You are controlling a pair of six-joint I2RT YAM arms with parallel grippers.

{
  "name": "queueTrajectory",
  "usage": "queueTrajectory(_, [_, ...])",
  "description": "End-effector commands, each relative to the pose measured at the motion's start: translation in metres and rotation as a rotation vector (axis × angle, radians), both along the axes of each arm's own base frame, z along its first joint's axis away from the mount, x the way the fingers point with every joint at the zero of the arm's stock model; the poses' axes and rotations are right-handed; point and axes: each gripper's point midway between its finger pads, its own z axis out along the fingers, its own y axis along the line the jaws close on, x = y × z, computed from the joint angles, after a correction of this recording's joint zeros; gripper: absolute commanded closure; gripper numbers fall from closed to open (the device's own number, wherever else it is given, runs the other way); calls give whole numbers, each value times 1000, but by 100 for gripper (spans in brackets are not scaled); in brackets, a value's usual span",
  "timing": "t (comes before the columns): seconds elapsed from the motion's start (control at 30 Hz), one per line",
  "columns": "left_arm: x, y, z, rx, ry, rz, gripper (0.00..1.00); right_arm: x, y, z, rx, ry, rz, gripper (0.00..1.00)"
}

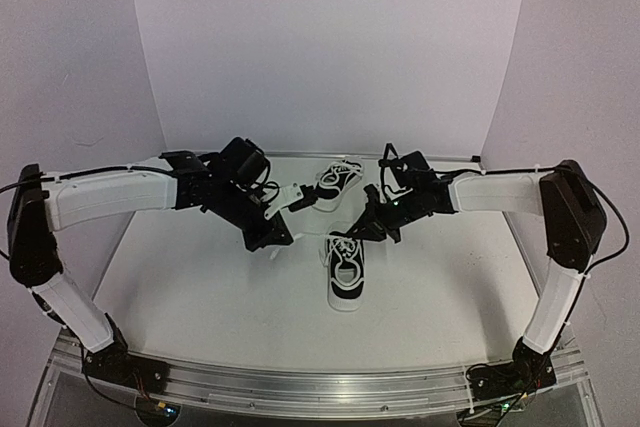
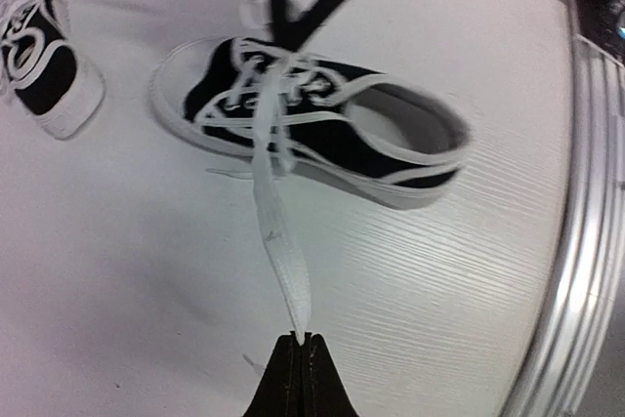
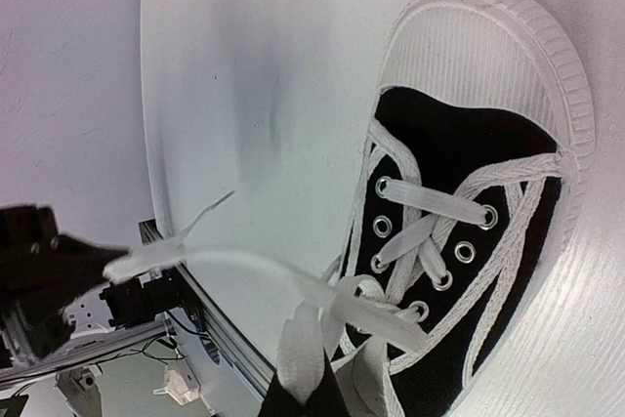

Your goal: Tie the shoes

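The near shoe (image 1: 346, 275), a small black sneaker with a white sole, lies mid-table, and in the left wrist view (image 2: 332, 129) it stands upright. My left gripper (image 2: 303, 341) is shut on the end of one white lace (image 2: 278, 231), which runs taut up to the shoe's eyelets. My right gripper (image 3: 308, 399) is shut on a folded loop of the other lace (image 3: 308, 354) right at the shoe's tongue (image 3: 459, 231). From above, the left gripper (image 1: 280, 238) sits left of the shoe and the right gripper (image 1: 354, 234) just over its top. The second shoe (image 1: 338, 185) lies farther back.
White walls close in the table at the back and on both sides. An aluminium rail (image 1: 320, 385) runs along the near edge, with both arm bases on it. The second shoe (image 2: 44, 70) lies with loose laces, apart from the near one.
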Motion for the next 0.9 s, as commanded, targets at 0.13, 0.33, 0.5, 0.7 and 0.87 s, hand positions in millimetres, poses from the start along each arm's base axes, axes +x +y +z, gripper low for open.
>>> queueTrajectory(0.13, [-88,-19,17,40,84,-237,100,22,-2,15,8,-53,-29,100])
queueTrajectory(0.33, [-94,-94,21,-43,10,-398,100,27,-5,19,19,-67,-18,100])
queueTrajectory(0.5, [-90,-179,30,-149,-55,-543,100,24,1,22,48,-77,38,100])
queueTrajectory(0.7, [-69,-236,45,-314,-108,-522,88,22,8,32,91,-103,109,100])
queueTrajectory(0.87, [-56,-235,35,-306,-83,-446,63,20,10,31,99,-96,125,100])
